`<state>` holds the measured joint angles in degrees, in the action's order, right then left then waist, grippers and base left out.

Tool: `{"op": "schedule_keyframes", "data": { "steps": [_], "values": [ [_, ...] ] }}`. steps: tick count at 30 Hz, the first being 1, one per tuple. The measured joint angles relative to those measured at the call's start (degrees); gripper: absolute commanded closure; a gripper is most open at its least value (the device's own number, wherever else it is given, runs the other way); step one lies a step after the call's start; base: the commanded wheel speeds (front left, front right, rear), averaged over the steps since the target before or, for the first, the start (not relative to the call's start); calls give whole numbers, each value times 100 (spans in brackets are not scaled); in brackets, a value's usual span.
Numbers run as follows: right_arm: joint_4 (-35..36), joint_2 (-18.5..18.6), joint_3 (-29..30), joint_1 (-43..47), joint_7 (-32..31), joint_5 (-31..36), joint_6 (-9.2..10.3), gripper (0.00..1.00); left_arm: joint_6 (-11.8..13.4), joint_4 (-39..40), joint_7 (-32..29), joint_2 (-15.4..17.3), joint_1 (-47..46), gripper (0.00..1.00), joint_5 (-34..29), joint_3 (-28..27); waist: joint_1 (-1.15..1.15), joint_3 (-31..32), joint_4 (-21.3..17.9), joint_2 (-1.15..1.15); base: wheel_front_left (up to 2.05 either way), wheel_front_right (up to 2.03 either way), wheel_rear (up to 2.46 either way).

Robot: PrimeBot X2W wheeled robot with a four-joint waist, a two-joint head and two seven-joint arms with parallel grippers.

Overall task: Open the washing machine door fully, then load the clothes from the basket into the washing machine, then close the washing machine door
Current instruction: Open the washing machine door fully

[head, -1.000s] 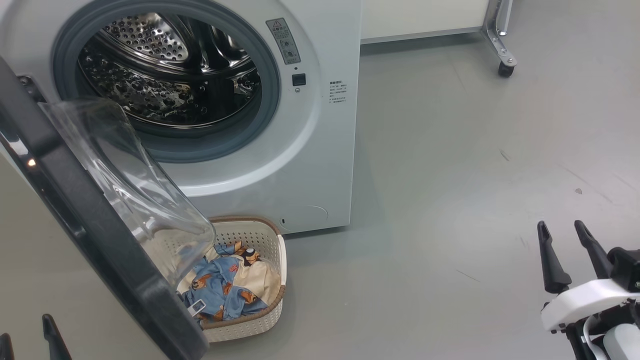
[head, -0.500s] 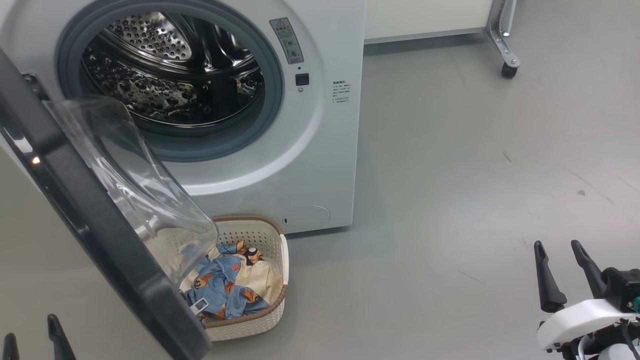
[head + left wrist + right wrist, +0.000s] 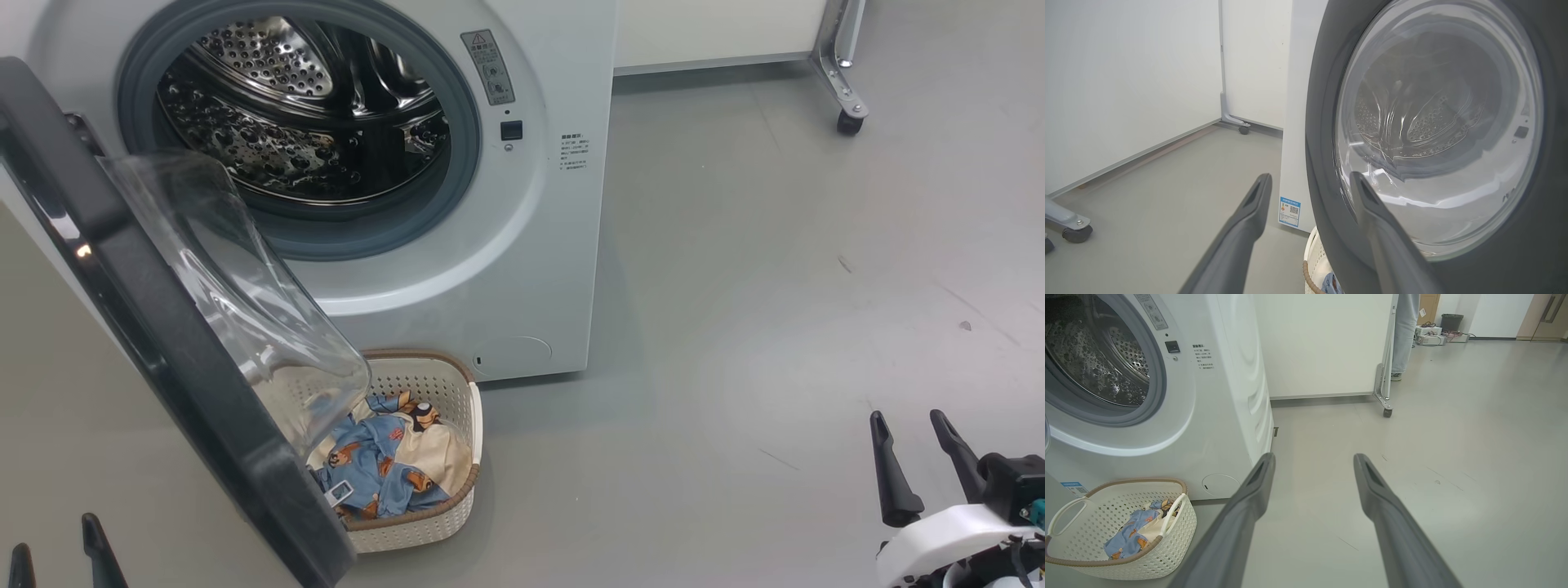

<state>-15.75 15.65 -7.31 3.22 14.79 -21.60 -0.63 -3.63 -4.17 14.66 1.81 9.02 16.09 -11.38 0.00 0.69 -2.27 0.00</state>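
Our jaws stand wide on both arms and hold nothing. The left jaws' dark fingers [image 3: 96, 549] sit low beside the door's outer face; the right jaws' fingers [image 3: 890, 474] hang over bare floor.

The large round glossy black door with its bulging clear glass bowl [image 3: 175, 343] stands swung open from the big white front-loading washing machine [image 3: 539, 269], baring the perforated steel drum [image 3: 269, 82]. Below the door, the small cream-white perforated plastic basket with a brown rim [image 3: 424, 527] sits on the grey floor [image 3: 775, 286] just before the machine. It holds the light-blue and cream bear-printed clothes [image 3: 375, 478]. A metal frame leg on a caster [image 3: 845, 90] stands well apart.
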Motion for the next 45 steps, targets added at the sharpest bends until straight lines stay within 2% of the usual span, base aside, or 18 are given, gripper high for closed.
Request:
{"op": "schedule_keyframes", "data": {
  "steps": [5,6,7,17,20,25,29,34,37,39,40,45],
  "values": [
    [-41,-116,97,3,0,75,-93,0,-1,1,0,0,0,0,0,3,0,2,32,0,0,0,0],
    [-48,-135,116,4,0,100,-104,0,-16,-8,0,2,0,37,-11,19,0,2,37,0,0,0,0],
    [-53,-148,136,5,0,110,-130,0,-33,-21,0,2,1,100,-32,35,0,3,41,0,0,0,0],
    [-105,-308,374,13,0,256,-245,0,-21,-26,0,2,0,100,-42,24,0,2,77,0,0,0,0],
    [-112,-334,446,15,0,313,-291,0,113,85,-1,0,-9,100,-37,-113,0,1,92,0,0,0,0],
    [-111,-380,676,101,0,348,-293,0,331,909,-1,1,-398,100,166,-315,0,-6,166,0,0,0,0],
    [-121,-448,749,211,0,410,-348,0,321,1831,2,-2,-938,100,-70,-140,0,-17,287,0,0,0,0],
    [-122,-514,821,214,0,465,-396,0,127,2931,8,0,-1367,100,-488,47,0,-25,453,0,0,0,0],
    [-124,-544,859,215,0,504,-412,0,-66,3395,11,2,-1535,100,-624,427,0,-27,553,0,0,0,0],
    [-126,-584,888,216,0,510,-431,0,-209,3582,25,8,-1601,100,-606,888,0,-28,619,0,0,0,0],
    [-138,-630,891,220,0,546,-453,0,-281,3597,24,9,-1596,100,-542,1507,0,-29,684,0,0,0,0],
    [-168,-724,898,225,0,602,-494,0,-286,3149,-266,20,-1100,100,125,3237,0,-35,822,0,0,0,0]
  ]
}}
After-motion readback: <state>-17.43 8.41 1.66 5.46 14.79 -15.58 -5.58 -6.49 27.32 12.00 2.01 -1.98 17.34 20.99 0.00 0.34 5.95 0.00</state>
